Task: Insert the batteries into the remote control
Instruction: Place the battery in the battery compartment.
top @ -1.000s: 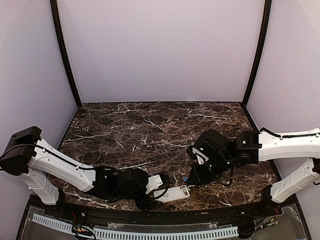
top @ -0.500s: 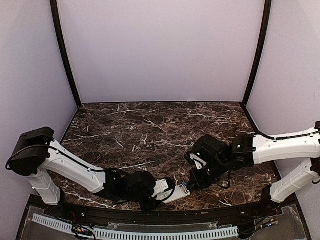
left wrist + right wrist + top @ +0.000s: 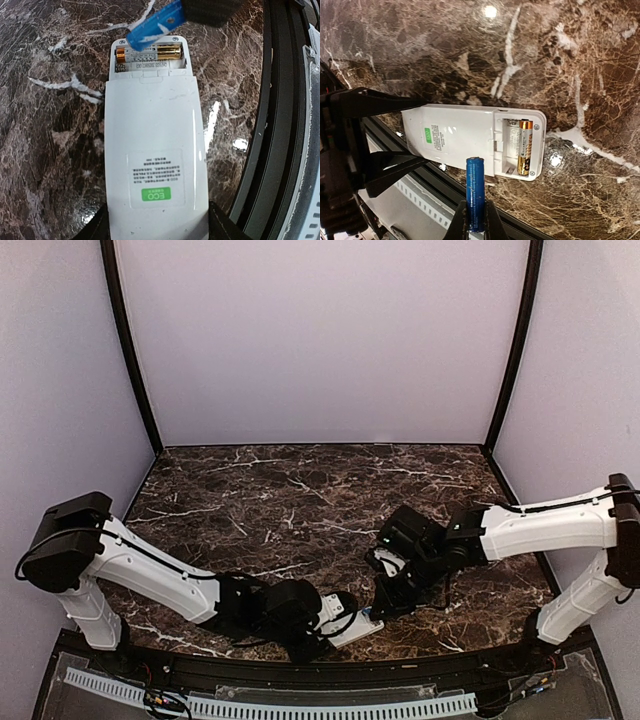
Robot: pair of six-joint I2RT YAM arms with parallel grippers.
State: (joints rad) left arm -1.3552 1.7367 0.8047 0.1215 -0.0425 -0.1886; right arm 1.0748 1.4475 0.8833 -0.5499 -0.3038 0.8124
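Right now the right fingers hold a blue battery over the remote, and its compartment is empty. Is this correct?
Not empty: the right wrist view shows one gold battery in the compartment; the right fingers do hold the blue battery over the remote.

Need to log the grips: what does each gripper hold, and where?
Right gripper: battery, by one end. Left gripper: remote, by its sides at the label end.

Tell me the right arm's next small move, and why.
Probably lower the blue battery, pinched in the right gripper, into the empty slot of the remote control. The remote lies back-up with its compartment open, a gold battery fills only one slot, and the blue one hangs close by, not yet seated. The left gripper clasps the remote's other end, likely steadying it.
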